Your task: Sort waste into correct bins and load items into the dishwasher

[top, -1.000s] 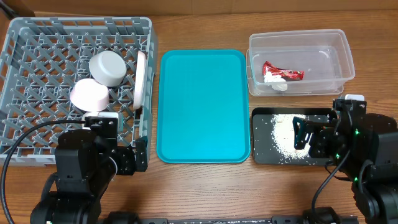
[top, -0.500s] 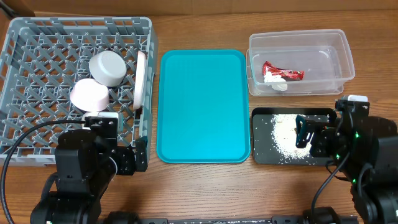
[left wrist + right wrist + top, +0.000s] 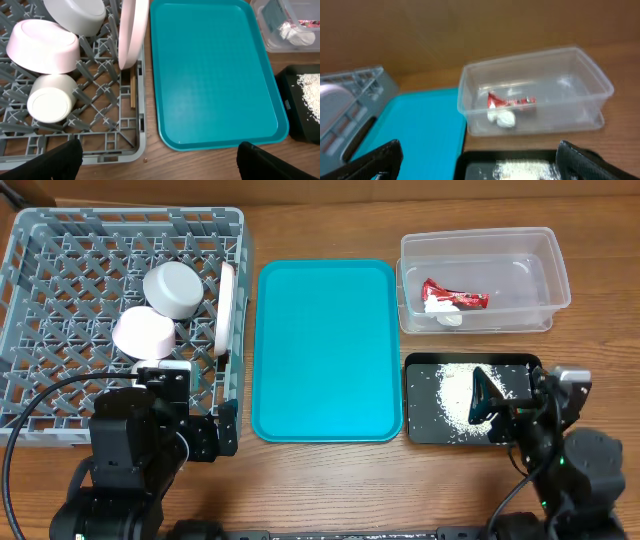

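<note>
The grey dish rack (image 3: 60, 250) holds the grey-green bowl (image 3: 172, 288), the pale pink bowl (image 3: 143, 332) and the white plate (image 3: 226, 308), which stands on edge. The left wrist view also shows the white cup (image 3: 50, 102) and the chopsticks (image 3: 133, 92) in the rack. The red-and-white wrapper (image 3: 455, 298) and the tissue (image 3: 440, 310) lie in the clear tub (image 3: 478, 235). White rice (image 3: 455, 400) lies in the black tray (image 3: 420, 425). My left gripper (image 3: 160, 160) is open and empty by the rack's front right corner. My right gripper (image 3: 490, 402) is open and empty over the black tray.
The large teal tray (image 3: 325, 350) lies bare between the rack and the two bins. The clear tub stands behind the black tray at the right. Both arm bases sit at the table's front edge.
My right arm has tipped its gripper up, still open over the black tray. The left arm has not moved.
</note>
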Action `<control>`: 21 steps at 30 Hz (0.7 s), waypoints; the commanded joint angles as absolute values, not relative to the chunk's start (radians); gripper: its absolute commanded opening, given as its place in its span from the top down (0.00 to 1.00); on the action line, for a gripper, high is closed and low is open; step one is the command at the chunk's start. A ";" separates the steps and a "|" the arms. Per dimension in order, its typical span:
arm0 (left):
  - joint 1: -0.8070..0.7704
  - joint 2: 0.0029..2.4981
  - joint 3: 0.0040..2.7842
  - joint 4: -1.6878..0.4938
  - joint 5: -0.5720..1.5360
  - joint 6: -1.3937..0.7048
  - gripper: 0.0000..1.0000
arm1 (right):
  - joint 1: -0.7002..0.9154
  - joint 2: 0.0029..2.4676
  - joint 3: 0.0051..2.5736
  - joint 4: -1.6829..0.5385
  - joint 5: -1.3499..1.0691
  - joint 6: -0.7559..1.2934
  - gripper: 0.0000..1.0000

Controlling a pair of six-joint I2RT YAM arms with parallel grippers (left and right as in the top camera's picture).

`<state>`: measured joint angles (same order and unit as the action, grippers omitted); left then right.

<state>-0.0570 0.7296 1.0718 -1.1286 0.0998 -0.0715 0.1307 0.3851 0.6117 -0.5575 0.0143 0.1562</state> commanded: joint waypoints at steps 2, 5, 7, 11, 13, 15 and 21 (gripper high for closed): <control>-0.055 0.731 1.067 -1.126 0.094 -0.056 0.00 | 0.128 0.283 0.487 -0.418 0.025 0.156 0.00; -0.055 0.731 1.067 -1.126 0.094 -0.056 0.00 | 0.128 0.233 0.400 -0.298 0.025 0.156 0.00; -0.055 0.731 1.067 -1.126 0.094 -0.056 0.00 | 0.128 0.200 0.347 -0.223 0.025 0.156 0.00; -0.055 0.731 1.067 -1.126 0.094 -0.056 0.00 | 0.128 0.137 0.265 -0.117 0.025 0.156 0.00; -0.055 0.731 1.067 -1.126 0.094 -0.056 0.00 | 0.128 0.111 0.237 -0.089 0.025 0.156 0.00; -0.055 0.731 1.067 -1.126 0.094 -0.056 0.00 | 0.128 0.086 0.212 -0.067 0.025 0.156 0.00; -0.055 0.731 1.067 -1.126 0.094 -0.056 0.00 | 0.128 0.020 0.158 -0.020 0.025 0.156 0.00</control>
<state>-0.0570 0.7311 1.0714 -1.1290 0.0998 -0.0715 0.1307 0.0486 0.1791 -0.0406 0.0154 0.1570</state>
